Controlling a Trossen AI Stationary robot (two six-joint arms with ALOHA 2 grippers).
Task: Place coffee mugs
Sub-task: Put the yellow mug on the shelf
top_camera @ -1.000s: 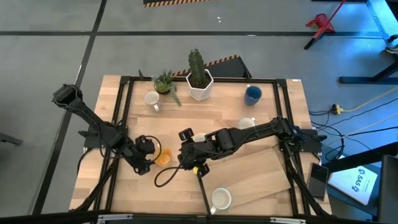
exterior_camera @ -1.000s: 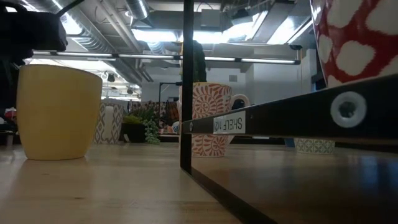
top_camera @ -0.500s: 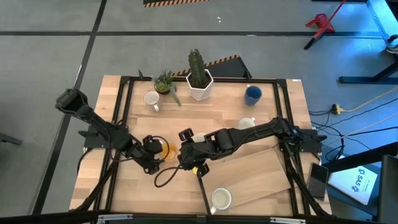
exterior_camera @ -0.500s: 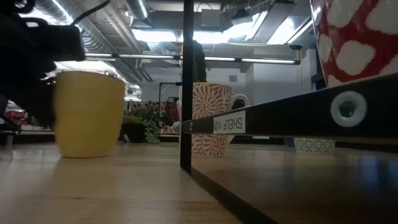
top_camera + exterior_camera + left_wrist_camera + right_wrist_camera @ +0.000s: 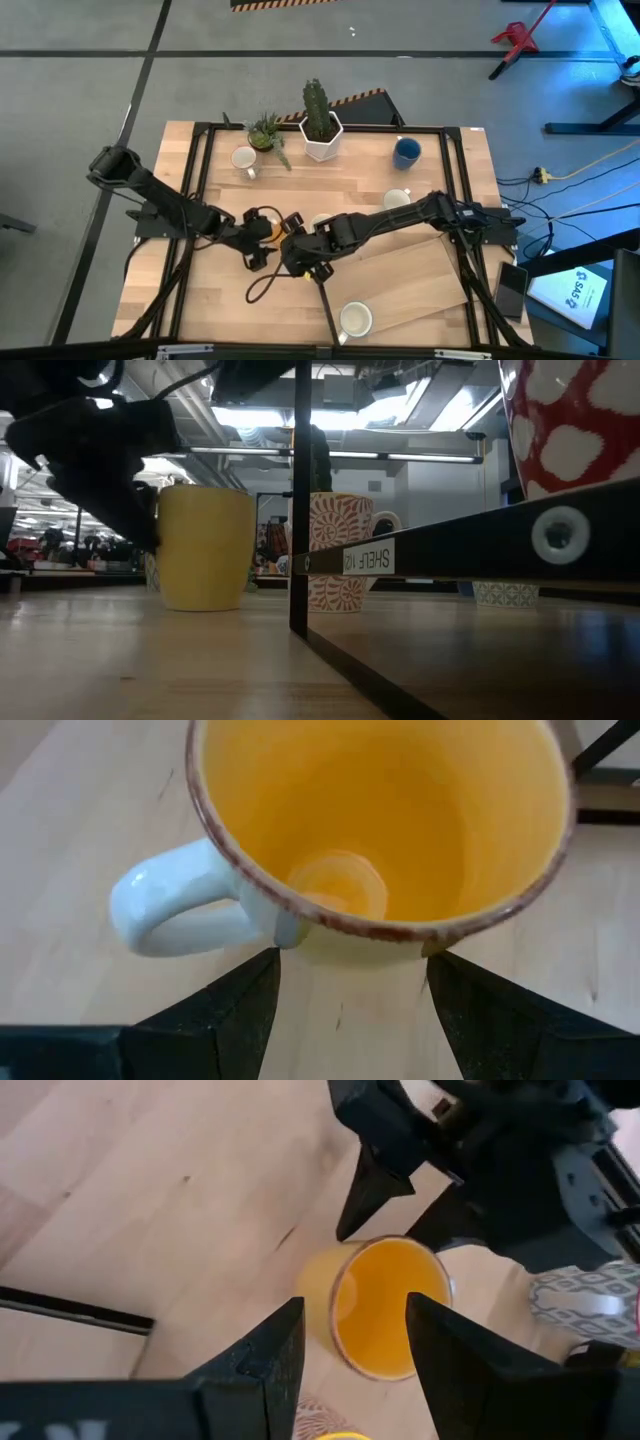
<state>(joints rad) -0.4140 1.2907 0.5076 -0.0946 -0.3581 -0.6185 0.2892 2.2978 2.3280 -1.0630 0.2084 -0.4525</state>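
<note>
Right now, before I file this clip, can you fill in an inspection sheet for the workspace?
Surface: wooden table inside a black frame; slanted board on the right.
Job's things: orange mug upright mid-table; blue mug and cream mug at the back; white mug at the front edge.
Clutter: cactus pot, small plant.
Grippers: left pincer open beside the orange mug, by its handle; right pincer above the same mug.
Cables: black loop hanging from the right arm.
Surroundings: phone, red stand on the floor.
</note>
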